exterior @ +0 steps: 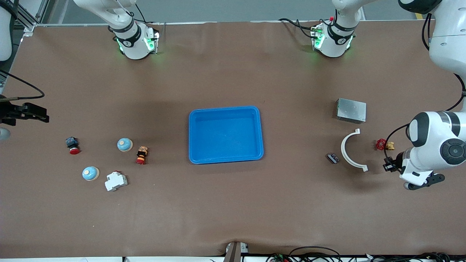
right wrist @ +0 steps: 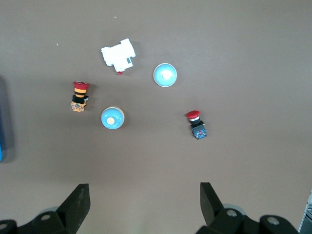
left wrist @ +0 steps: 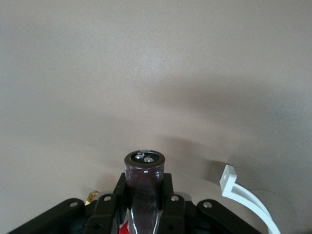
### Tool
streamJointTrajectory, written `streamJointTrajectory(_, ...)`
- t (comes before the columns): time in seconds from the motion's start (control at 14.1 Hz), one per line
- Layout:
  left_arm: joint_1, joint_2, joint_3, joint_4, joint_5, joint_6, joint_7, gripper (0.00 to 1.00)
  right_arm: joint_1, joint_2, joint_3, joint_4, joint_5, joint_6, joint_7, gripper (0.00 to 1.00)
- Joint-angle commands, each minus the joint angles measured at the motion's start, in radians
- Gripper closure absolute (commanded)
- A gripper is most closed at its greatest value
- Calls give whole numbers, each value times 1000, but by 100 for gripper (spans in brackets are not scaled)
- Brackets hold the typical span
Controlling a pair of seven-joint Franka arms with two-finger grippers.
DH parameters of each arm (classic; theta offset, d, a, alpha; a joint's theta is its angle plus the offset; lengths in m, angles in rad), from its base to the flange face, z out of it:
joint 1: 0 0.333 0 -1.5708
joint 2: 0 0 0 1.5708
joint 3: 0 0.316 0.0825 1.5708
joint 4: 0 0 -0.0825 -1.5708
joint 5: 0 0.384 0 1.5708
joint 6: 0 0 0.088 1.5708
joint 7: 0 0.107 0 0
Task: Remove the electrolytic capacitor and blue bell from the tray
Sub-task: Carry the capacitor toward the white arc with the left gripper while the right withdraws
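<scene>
Capacitor (left wrist: 144, 183) clamped in left gripper (left wrist: 144, 204), bells (right wrist: 165, 75) below open right gripper (right wrist: 145, 204)

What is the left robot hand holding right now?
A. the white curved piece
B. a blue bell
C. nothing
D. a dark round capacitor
D: the left wrist view shows the left gripper shut on the dark capacitor, metal terminals on its top, while both blue bells sit on the table.
</scene>
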Motion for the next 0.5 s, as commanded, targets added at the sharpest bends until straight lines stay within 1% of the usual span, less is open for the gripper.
streamJointTrajectory(0.0,10,-7,-10,-52,38,56,3,100,-25,-26,11,-11,42,1,-11,0)
streamJointTrajectory(0.07,10,-5,-10,-56,38,58,1,100,-23,-38,10,-9,69,10,-7,0)
streamJointTrajectory(0.21,12,7,-10,-58,41,71,4,100,-22,-69,13,-8,95,21,38,0)
streamJointTrajectory(0.35,12,19,-9,-62,41,96,4,100,-23,-103,13,-11,155,12,102,0)
streamJointTrajectory(0.42,7,20,-9,-63,41,101,-6,100,-17,-115,14,-11,155,10,121,0)
